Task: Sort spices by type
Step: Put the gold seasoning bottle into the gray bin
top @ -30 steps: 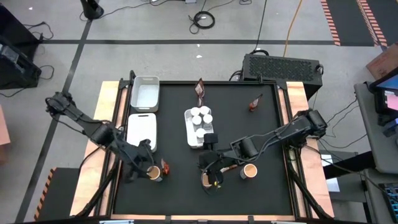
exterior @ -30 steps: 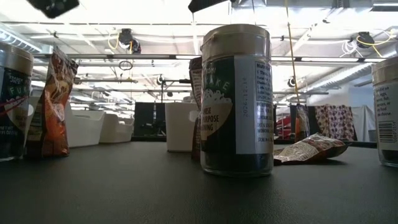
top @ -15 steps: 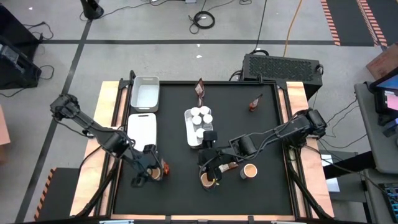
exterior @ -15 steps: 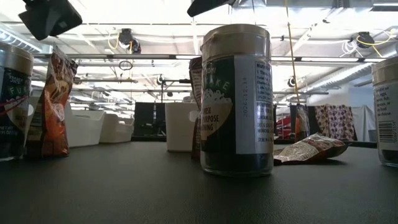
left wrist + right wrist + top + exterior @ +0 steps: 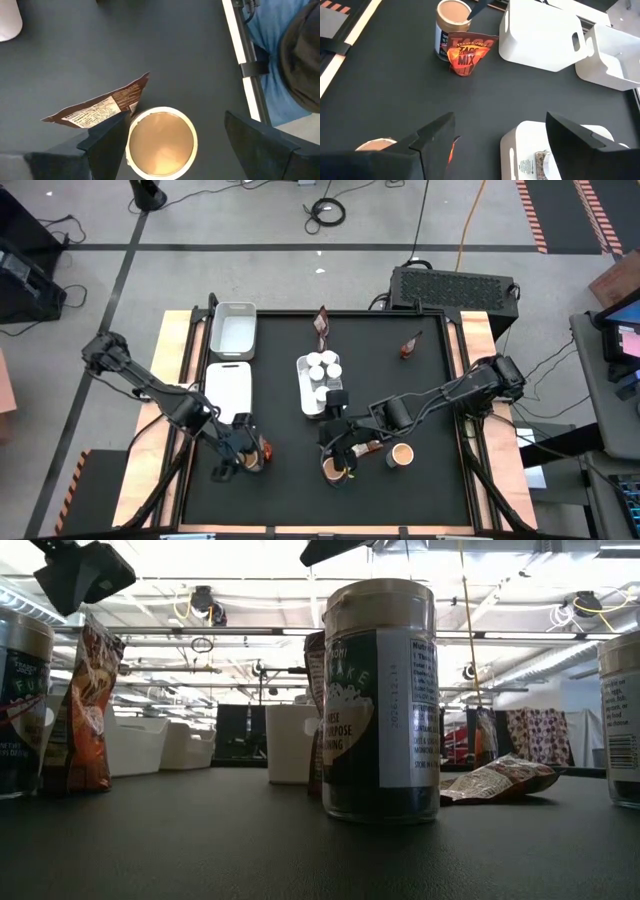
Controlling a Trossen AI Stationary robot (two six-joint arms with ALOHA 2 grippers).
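Observation:
A round tub with a tan-orange top (image 5: 161, 142) stands near the table's front left, a reddish-brown packet (image 5: 100, 107) leaning beside it. My left gripper (image 5: 176, 120) hangs open above this tub, one finger on either side of it; whether a finger touches it I cannot tell. My right gripper (image 5: 500, 117) hangs open over the middle front, above a second tub (image 5: 333, 468) and a lying packet (image 5: 365, 448). A third tub (image 5: 402, 454) stands to their right. Several white-capped jars (image 5: 322, 367) sit in a white tray (image 5: 309, 402).
Two more white trays (image 5: 232, 330) (image 5: 228, 388) lie at the far left. Two packets (image 5: 321, 325) (image 5: 410, 345) lie near the far edge. In the low view the middle tub (image 5: 380, 700) stands close, and dark gripper parts (image 5: 80, 570) (image 5: 335, 548) show at the top.
My left gripper has come down and to the right, from just left of the front-left tub to a place over it, still open. In the low view it has sunk into sight at the top left. The tubs and packets have stayed put.

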